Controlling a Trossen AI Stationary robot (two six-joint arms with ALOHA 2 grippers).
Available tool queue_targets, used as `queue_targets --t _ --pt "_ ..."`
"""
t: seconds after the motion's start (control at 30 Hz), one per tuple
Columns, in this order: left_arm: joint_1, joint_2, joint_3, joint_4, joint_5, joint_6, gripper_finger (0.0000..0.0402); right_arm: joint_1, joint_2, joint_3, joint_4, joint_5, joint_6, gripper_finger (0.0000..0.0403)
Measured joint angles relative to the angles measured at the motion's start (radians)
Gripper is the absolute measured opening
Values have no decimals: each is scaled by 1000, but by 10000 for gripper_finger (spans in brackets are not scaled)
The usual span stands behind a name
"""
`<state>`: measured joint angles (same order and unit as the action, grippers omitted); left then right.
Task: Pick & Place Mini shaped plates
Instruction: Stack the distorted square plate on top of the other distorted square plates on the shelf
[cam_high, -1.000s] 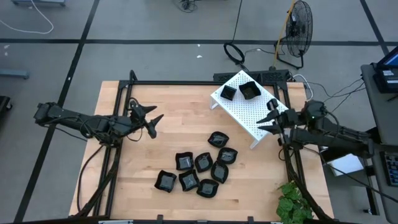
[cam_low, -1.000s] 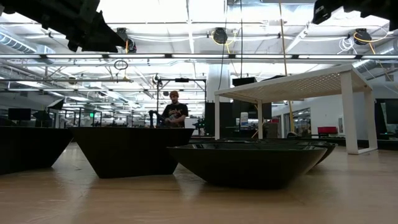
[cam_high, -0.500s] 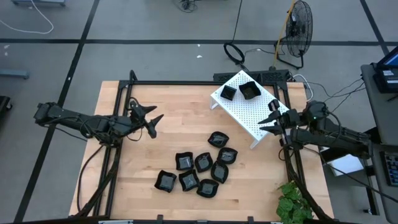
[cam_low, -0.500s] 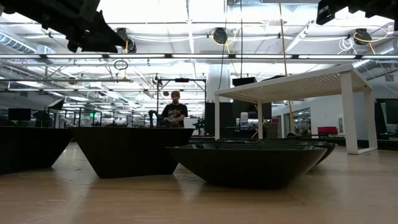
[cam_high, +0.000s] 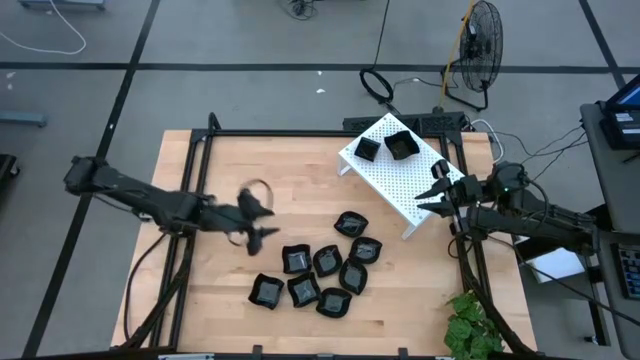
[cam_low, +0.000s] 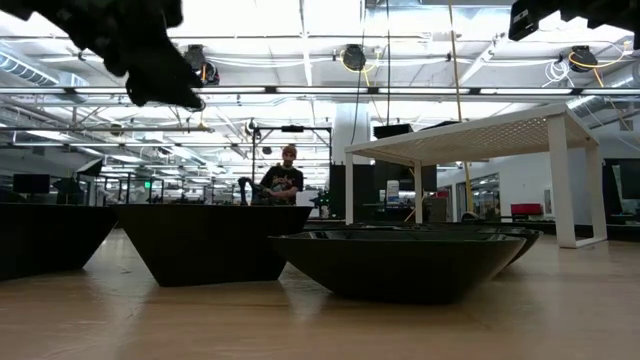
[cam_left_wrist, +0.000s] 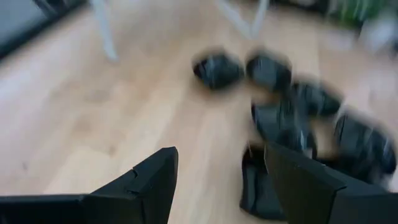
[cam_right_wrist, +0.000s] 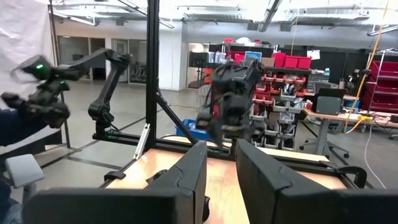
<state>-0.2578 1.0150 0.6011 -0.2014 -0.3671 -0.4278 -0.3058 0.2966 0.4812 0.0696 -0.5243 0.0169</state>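
Several glossy black mini plates (cam_high: 322, 272) lie bunched on the wooden table toward its near edge. They also show blurred in the left wrist view (cam_left_wrist: 292, 112) and close up in the low view (cam_low: 398, 262). Two more plates (cam_high: 385, 146) sit on top of the white perforated rack (cam_high: 415, 185). My left gripper (cam_high: 264, 218) hangs open above the table just left of the bunch, its fingers wide apart (cam_left_wrist: 221, 180). My right gripper (cam_high: 428, 187) hovers nearly closed over the rack's right end (cam_right_wrist: 221, 155).
The rack stands on legs at the table's far right (cam_low: 480, 140). A black frame rail (cam_high: 205, 160) runs along the table's edges. A green plant (cam_high: 470, 325) sits at the near right corner. Bare wood shows at the left and far middle. A person (cam_low: 288, 180) stands far behind.
My left gripper has swung quickly toward the table's right and near edge, coming in beside the bunch of plates, and has stayed open. The plates have kept their places.
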Motion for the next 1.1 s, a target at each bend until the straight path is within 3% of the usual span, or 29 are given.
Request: queue_targets --t 0.2,0.43,0.73,1.1 --pt "-35 303 145 -82 107 154 244 0 0 0 0 3 -5 73" --pt "-31 512 201 -15 176 184 243 0 6 0 0 4 -23 73" --pt "3 552 201 58 265 188 243 0 14 0 0 4 -22 73" --pt "48 552 201 53 286 192 243 0 14 0 0 1 -22 73"
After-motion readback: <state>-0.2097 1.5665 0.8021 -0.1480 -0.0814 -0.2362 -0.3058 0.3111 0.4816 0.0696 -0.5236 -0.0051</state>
